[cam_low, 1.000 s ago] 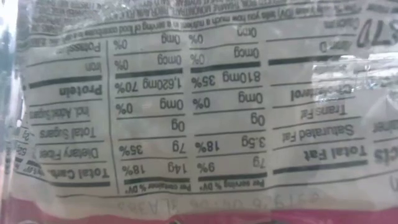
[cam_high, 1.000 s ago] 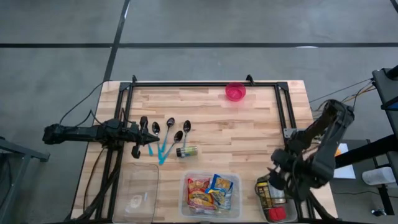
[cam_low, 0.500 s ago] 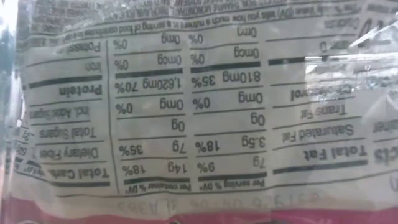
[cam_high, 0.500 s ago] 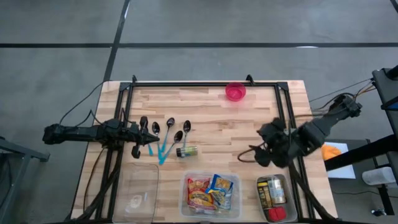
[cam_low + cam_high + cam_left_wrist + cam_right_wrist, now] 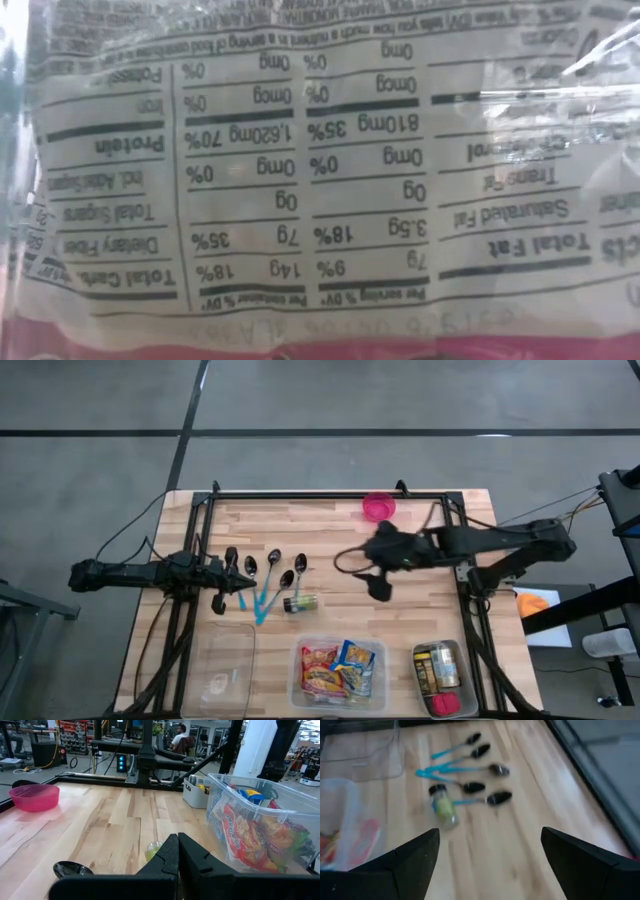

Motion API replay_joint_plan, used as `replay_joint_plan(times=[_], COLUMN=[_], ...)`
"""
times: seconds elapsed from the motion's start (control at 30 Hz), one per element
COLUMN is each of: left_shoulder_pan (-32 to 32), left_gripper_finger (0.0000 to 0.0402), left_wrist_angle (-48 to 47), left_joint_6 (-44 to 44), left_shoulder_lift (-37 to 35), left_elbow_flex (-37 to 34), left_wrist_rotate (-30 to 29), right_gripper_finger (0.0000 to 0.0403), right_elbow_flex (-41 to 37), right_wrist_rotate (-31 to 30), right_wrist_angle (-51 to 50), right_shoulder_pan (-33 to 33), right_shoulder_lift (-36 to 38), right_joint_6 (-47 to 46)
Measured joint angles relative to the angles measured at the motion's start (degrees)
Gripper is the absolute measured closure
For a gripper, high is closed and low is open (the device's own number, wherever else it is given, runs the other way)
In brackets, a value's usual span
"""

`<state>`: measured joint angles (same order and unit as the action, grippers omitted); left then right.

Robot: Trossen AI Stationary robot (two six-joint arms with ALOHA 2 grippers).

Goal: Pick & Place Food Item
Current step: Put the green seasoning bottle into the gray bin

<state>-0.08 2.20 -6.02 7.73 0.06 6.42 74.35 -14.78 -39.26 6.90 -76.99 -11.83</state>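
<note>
Several bright snack packets lie in a clear bin [image 5: 338, 672] at the table's near edge; the bin [image 5: 260, 827] also shows in the left wrist view. A small jar with green contents [image 5: 300, 603] lies on its side on the wood, next to several blue-handled spoons [image 5: 270, 575]. My right gripper [image 5: 376, 575] hangs open above the table's middle, slanting down toward the jar [image 5: 442, 806], with nothing between its fingers. My left gripper [image 5: 245, 582] rests shut at the table's left, by the spoons.
A second bin with cans [image 5: 440, 678] stands at the near right. An empty clear container [image 5: 222, 670] sits at the near left. A pink bowl [image 5: 378, 508] is at the far edge. A packet's nutrition label [image 5: 320, 170] fills the low view. A black frame [image 5: 330, 495] borders the table.
My right gripper has swung from above the can bin at the near right corner toward the far and left, out over the table's middle. It has risen a little and rolled as it went. Its fingers have stayed open and hold nothing.
</note>
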Motion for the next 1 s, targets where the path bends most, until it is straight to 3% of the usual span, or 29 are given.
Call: replay_joint_plan(times=[0.17,0.43,0.63,0.83,1.0], left_shoulder_pan=[0.0,0.0,0.0,0.0,0.0], left_gripper_finger=[0.0401,0.0401,0.0401,0.0401,0.0401], left_wrist_angle=[0.0,0.0,0.0,0.0,0.0], left_joint_6=[0.0,0.0,0.0,0.0,0.0], left_shoulder_lift=[0.0,0.0,0.0,0.0,0.0], left_elbow_flex=[0.0,0.0,0.0,0.0,0.0], left_wrist_rotate=[0.0,0.0,0.0,0.0,0.0], right_gripper_finger=[0.0057,0.0057,0.0057,0.0057,0.0057], right_elbow_flex=[0.0,0.3,0.4,0.4,0.4], right_wrist_rotate=[6.1,21.9,23.5,31.2,32.0], right_wrist_angle=[9.8,21.6,28.2,28.7,30.4], right_shoulder_pan=[-3.1,-7.8,-7.8,-8.3,-8.5], right_shoulder_lift=[-6.6,-18.0,-25.0,-29.9,-33.0], right_joint_6=[10.8,12.4,14.9,14.5,14.4])
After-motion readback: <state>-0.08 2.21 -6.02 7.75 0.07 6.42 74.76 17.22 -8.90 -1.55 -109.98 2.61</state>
